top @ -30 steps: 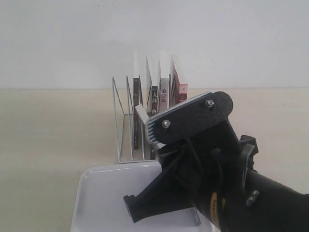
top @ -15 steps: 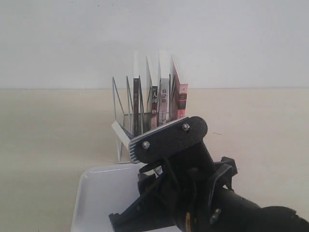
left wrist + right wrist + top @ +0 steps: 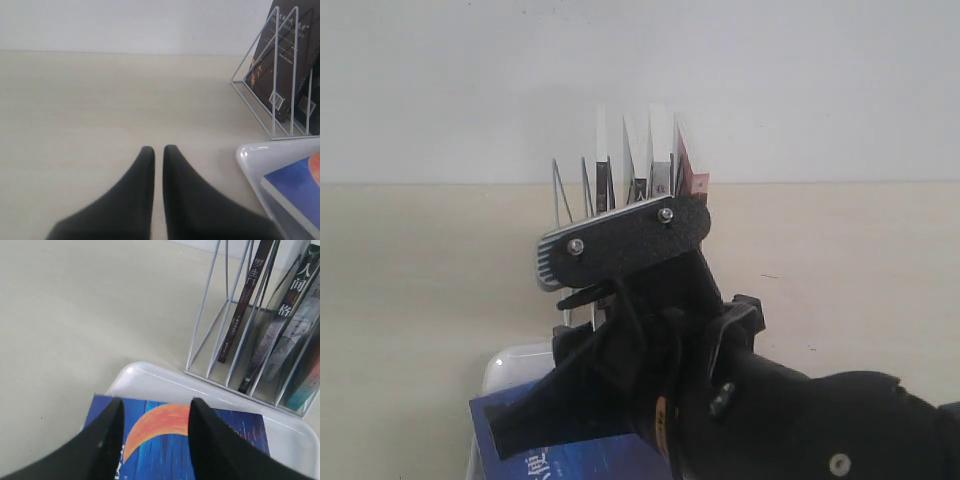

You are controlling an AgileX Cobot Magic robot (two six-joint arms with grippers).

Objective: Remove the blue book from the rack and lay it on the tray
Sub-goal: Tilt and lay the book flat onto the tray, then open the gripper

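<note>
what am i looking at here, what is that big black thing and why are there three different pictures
It is a robot with two arms, each ending in a two-finger gripper. One picture comes from a camera off the arms; the big black shape is the right arm up close. The other two come from wrist cameras. The right gripper is open above the blue book, which lies on the white tray. The left gripper is shut and empty over the table. Other books stand in the wire rack.
</note>
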